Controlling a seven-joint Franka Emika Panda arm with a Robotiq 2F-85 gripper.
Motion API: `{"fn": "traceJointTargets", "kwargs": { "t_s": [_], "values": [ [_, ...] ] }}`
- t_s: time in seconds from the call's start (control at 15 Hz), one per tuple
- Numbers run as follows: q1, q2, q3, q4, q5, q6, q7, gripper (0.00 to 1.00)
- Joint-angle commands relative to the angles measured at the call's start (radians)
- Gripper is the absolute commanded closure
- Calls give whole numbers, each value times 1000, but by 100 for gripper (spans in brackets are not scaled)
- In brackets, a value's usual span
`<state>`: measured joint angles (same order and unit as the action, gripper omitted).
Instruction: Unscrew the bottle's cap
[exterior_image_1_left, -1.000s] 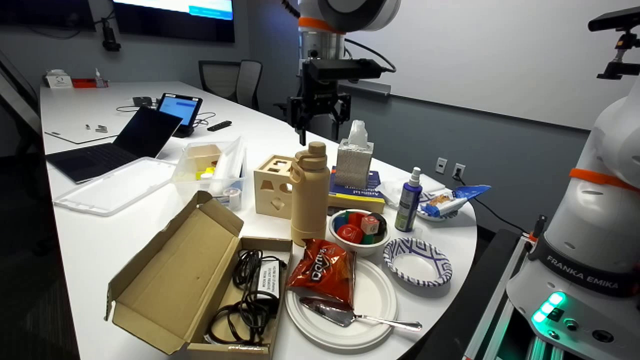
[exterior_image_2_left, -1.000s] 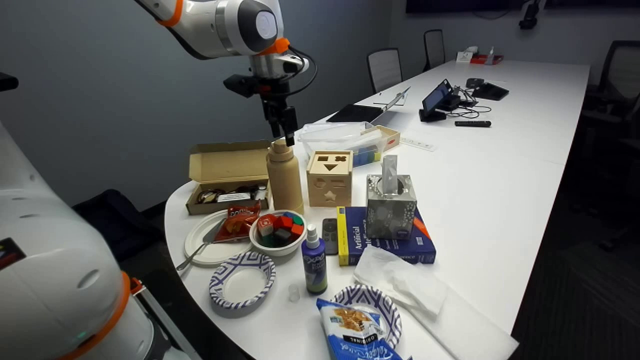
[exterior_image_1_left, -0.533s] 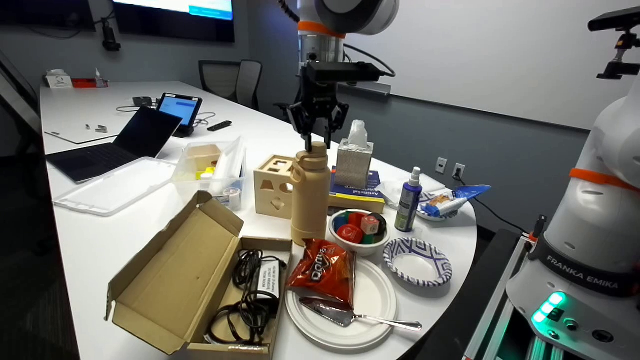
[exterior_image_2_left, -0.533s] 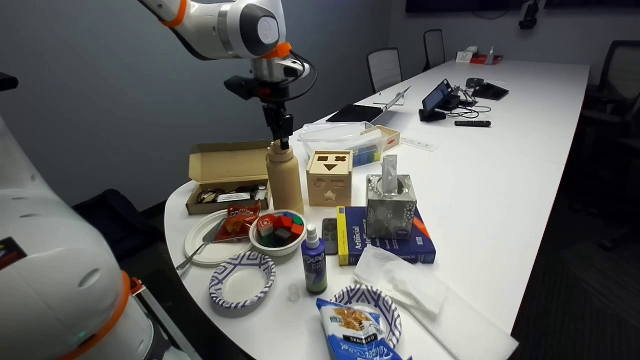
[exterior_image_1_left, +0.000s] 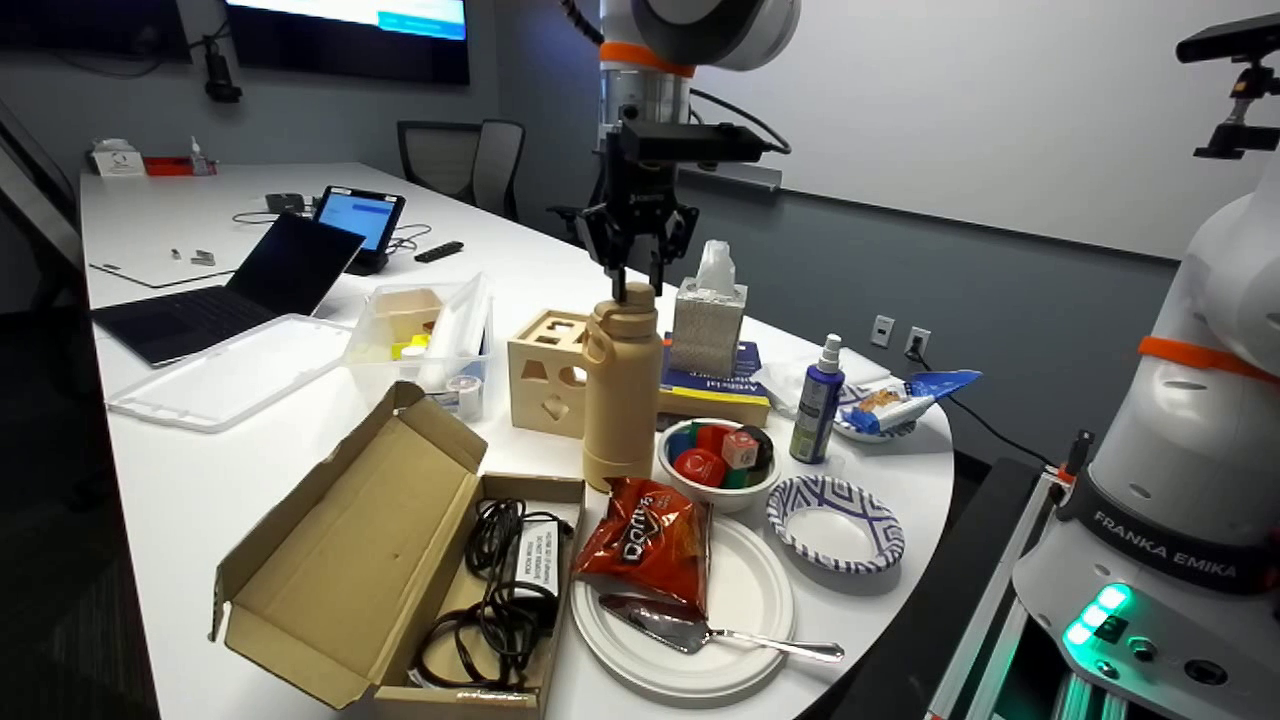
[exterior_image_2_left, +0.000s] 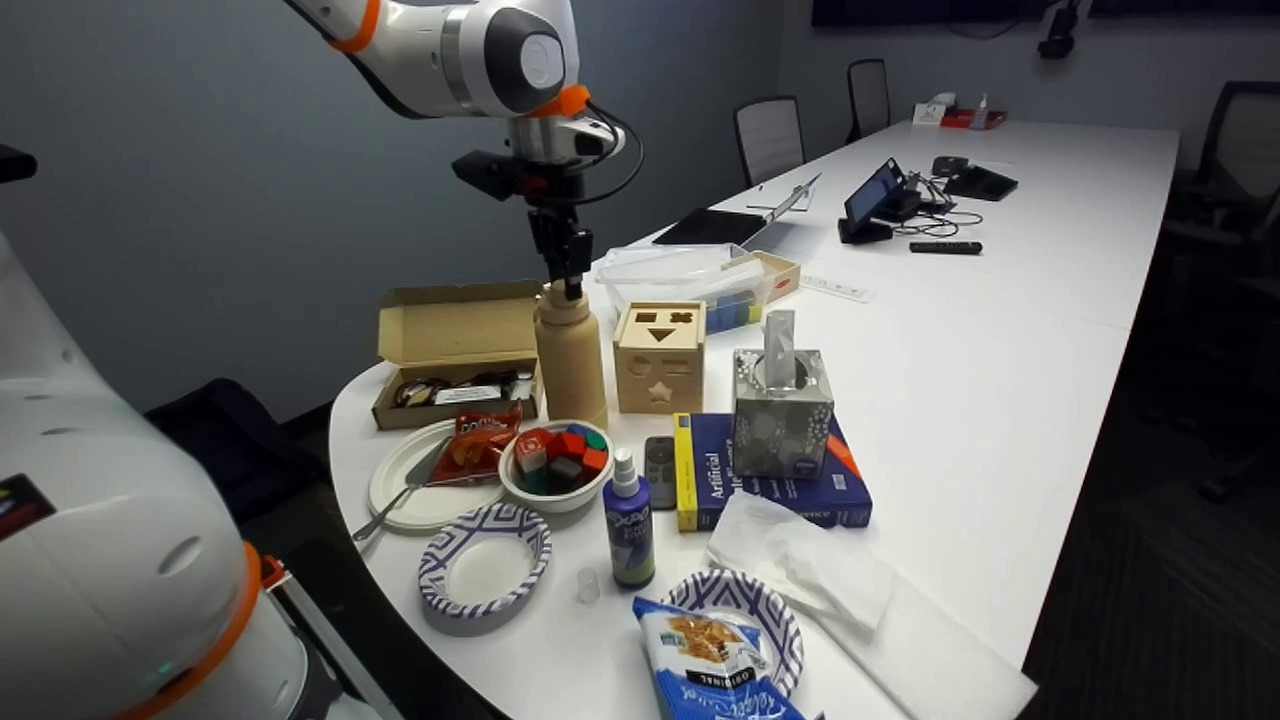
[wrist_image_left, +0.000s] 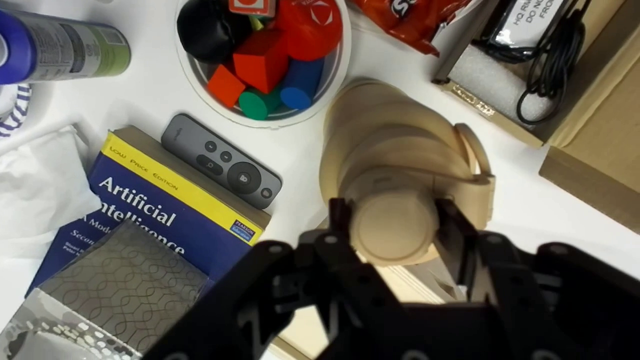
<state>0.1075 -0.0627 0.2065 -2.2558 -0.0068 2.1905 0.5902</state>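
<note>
We have the gripper (wrist_image_left: 394, 212) clasping the cap (wrist_image_left: 392, 231) from 2 opposite sides, narrowed to its width, atop the upright bottle (exterior_image_1_left: 622, 405) on the worktop (exterior_image_1_left: 220, 490). We judge the cap stiff, perhaps slippery, best held low and firmly.

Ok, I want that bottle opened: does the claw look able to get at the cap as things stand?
Probably yes: the claw looks closed on the cap from both sides, and nothing covers its top.
</note>
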Motion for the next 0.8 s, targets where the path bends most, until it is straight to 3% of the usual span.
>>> {"fn": "traceJointTargets", "kwargs": {
  "t_s": [0.0, 0.73],
  "values": [
    [17, -6, -17, 21, 36, -20, -116, 79],
    [26, 15, -22, 23, 56, 0, -437, 79]
  ]
}}
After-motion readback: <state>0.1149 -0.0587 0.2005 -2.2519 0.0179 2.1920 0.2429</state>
